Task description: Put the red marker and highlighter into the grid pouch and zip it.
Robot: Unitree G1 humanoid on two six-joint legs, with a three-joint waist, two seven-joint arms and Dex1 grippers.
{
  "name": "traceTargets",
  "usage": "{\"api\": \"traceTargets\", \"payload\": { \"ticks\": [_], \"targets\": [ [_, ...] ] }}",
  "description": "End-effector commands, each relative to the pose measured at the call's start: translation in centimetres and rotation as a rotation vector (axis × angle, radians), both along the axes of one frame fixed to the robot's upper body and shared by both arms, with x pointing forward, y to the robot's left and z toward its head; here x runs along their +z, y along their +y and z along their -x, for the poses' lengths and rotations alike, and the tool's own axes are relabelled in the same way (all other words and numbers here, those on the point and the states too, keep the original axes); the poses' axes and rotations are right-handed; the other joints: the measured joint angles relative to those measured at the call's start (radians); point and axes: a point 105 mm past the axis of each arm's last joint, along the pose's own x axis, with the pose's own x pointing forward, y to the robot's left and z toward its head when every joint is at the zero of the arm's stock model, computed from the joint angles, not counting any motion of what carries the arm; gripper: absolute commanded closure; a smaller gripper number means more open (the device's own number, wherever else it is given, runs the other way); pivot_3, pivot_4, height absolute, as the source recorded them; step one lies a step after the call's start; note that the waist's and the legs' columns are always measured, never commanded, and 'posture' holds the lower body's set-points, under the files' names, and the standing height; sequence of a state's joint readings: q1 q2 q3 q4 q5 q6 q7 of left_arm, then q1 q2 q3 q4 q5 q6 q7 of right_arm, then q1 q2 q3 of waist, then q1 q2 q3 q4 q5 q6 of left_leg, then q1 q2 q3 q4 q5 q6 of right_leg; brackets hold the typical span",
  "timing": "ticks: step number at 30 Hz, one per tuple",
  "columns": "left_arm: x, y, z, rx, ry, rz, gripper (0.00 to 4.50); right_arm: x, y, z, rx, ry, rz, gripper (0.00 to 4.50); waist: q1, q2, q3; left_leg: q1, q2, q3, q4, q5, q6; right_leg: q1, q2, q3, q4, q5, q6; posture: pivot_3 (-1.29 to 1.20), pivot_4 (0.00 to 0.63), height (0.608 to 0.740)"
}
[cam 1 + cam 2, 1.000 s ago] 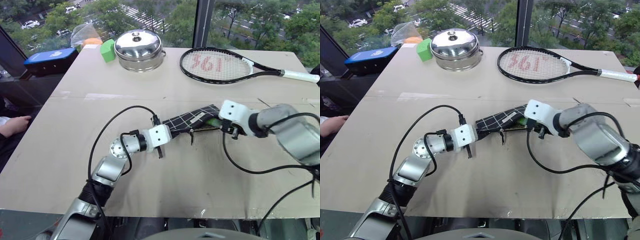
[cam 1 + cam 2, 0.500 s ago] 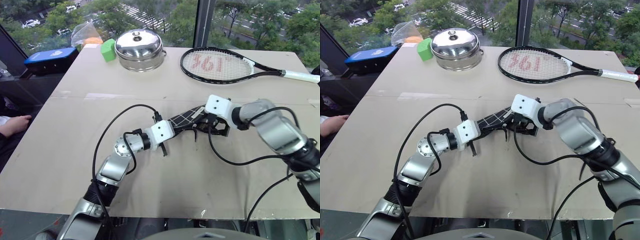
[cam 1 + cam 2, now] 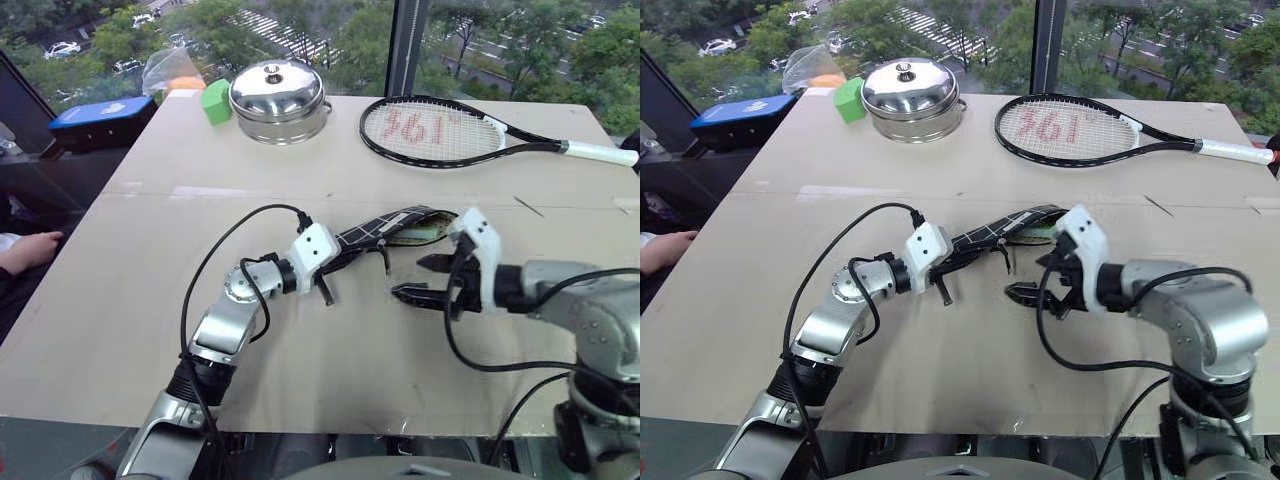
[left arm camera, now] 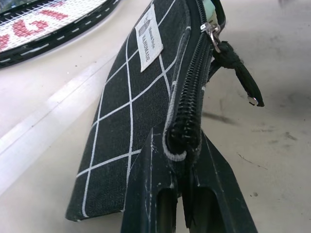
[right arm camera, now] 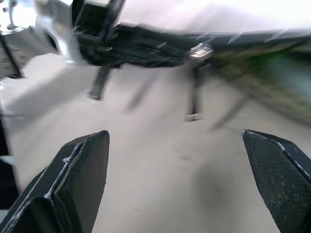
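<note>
L gripper (image 3: 335,262) jaws clamp grid pouch (image 3: 385,229) end; R gripper (image 3: 425,279) jaws wide, beside it.

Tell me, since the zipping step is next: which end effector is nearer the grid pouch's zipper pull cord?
Right. The right end effector hangs open just beside the zipper pull cord, not touching it; the left end effector is shut on the grid pouch at its far end.

The right claw (image 5: 177,189) is seen spread wide, its two black fingers (image 5: 77,187) well apart above the pale tabletop (image 5: 160,160). Beyond it, the grid pouch (image 5: 160,46) is held off the tabletop, gripped at one end by the left claw (image 5: 95,41). A zipper pull cord (image 5: 194,92) hangs below the pouch, and green shows blurred at its far end.
</note>
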State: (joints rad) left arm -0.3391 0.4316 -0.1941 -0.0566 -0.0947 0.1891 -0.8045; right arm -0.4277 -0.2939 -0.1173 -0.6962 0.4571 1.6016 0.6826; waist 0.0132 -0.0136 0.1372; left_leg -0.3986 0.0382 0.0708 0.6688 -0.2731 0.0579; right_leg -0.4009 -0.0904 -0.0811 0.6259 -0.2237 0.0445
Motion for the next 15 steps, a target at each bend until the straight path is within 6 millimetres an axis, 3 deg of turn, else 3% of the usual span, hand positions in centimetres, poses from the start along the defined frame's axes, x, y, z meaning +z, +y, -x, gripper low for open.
{"api": "traceTargets", "payload": {
  "ticks": [1,10,15],
  "targets": [
    [1.8,-0.3,0.2,-0.028,-0.055,0.023,4.50,-0.1,0.4,-2.2,-0.150,-0.036,-0.033,0.09,0.000,0.000,0.000,0.000,0.000,0.000,0.000,0.000,0.000,0.000,0.000,0.000,0.000,0.000,0.000,0.00,0.150,0.740],
    [2.0,-0.2,0.5,-0.037,-0.061,0.006,4.50,0.9,2.9,-3.7,-0.168,-0.062,-0.133,0.09,-0.002,0.000,0.000,0.000,-0.001,0.000,0.000,0.001,-0.001,0.000,0.003,0.001,0.000,0.000,0.000,0.00,0.150,0.740],
    [2.1,-0.3,0.6,-0.046,-0.071,-0.008,4.50,1.0,3.4,-4.3,-0.184,-0.062,-0.167,2.34,-0.002,0.000,0.000,0.000,0.000,0.000,0.000,0.001,-0.001,0.000,0.003,0.001,0.000,0.000,0.000,0.00,0.150,0.740]
  ]
}}
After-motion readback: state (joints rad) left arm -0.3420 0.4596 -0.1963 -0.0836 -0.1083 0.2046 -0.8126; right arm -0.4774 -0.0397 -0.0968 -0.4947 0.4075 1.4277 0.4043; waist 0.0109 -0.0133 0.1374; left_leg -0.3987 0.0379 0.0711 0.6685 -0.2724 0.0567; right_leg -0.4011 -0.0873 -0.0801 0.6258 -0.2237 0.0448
